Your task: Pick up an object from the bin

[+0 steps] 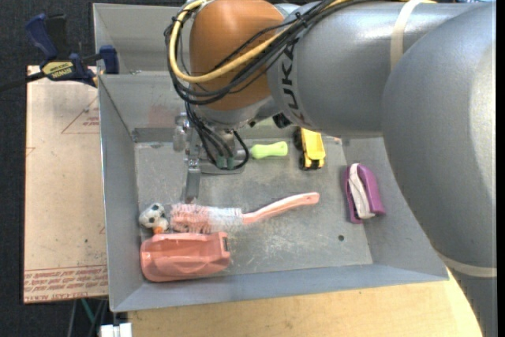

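My gripper [190, 195] hangs under the wrist in the left half of the bin, its tip just above the bristle end of a pink long-handled brush [260, 211]. The brush lies flat, with its handle running off to the right. A small black-and-white ball [152, 215] rests just left of the bristles. In front of them, near the bin's front left corner, lies a pink plastic block-shaped thing [185, 257]. Nothing shows held in the gripper.
A green handle [269, 150] and a yellow-and-black tool [312, 148] lie at the back, partly under the arm. At the right lies a purple-and-white thing [363, 192]. The bin floor between the brush and the purple thing is bare.
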`<state>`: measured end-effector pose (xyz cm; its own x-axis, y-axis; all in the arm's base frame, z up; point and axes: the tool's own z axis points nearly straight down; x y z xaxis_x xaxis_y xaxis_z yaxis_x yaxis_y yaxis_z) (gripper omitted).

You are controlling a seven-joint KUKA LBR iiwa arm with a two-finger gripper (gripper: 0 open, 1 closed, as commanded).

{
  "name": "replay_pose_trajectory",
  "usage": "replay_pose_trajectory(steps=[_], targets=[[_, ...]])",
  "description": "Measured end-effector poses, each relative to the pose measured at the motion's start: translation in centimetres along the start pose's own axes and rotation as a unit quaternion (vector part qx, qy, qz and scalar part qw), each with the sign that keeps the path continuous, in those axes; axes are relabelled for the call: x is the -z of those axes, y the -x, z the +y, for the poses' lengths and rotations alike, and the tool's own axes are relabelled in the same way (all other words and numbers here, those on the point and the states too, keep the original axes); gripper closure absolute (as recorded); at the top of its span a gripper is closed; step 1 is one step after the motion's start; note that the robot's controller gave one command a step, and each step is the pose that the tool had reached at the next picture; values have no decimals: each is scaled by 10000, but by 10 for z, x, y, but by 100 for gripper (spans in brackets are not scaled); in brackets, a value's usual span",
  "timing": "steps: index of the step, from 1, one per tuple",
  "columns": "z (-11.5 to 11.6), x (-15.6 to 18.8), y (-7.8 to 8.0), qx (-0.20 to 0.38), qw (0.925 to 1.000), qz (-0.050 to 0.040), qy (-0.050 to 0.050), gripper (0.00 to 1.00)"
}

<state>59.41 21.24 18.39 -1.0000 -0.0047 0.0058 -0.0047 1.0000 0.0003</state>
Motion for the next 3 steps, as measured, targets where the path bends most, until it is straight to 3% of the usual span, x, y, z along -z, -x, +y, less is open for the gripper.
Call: replay_pose_trajectory(steps=[1, 2, 3], targets=[[-2, 5, 2, -21, 10000, -40, 8, 0], [-27, -112, -18, 362, 9993, -87, 10, 0], [-22, -79, -29, 509, 9986, -109, 32, 0]])
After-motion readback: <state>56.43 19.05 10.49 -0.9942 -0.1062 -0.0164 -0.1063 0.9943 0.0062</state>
